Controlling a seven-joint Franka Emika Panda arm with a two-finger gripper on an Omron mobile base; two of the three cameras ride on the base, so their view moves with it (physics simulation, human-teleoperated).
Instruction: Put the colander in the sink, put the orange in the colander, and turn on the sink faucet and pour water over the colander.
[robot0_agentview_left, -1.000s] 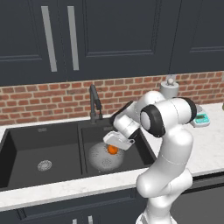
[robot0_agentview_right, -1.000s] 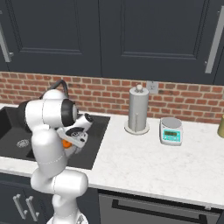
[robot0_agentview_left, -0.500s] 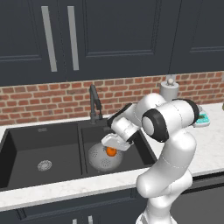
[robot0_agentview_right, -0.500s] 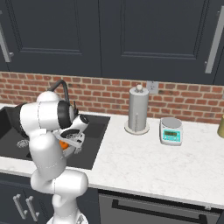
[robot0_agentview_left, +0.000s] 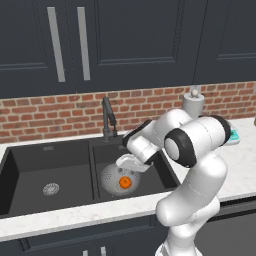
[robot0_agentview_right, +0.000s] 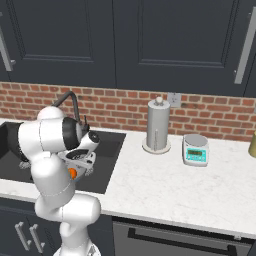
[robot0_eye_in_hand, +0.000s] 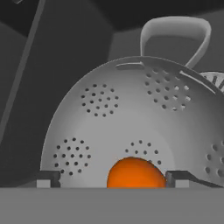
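The light-grey colander (robot0_agentview_left: 114, 179) stands in the right basin of the black sink (robot0_agentview_left: 30, 165). The orange (robot0_agentview_left: 125, 183) lies on the colander's holed floor (robot0_eye_in_hand: 100, 131). My gripper (robot0_agentview_left: 131, 166) hovers just above it, open. In the hand view the two fingertips (robot0_eye_in_hand: 48, 178) stand wide apart on either side of the orange (robot0_eye_in_hand: 135, 173), with a clear gap on the left. The dark faucet (robot0_agentview_left: 107, 117) rises behind the basin divider, and no blue stream comes from it. From the right base view the orange (robot0_agentview_right: 72, 173) peeks out under the gripper (robot0_agentview_right: 80, 161), behind which stands the faucet (robot0_agentview_right: 70, 100).
The left basin holds only its round silver drain (robot0_agentview_left: 50, 189). On the marble counter to the right stand a paper towel holder (robot0_agentview_right: 158, 125) and a small teal scale (robot0_agentview_right: 196, 150). A brick backsplash and dark cabinets close off the back.
The orange has dropped lower, from between the fingers onto the colander's floor. The gripper has opened and stays just above it.
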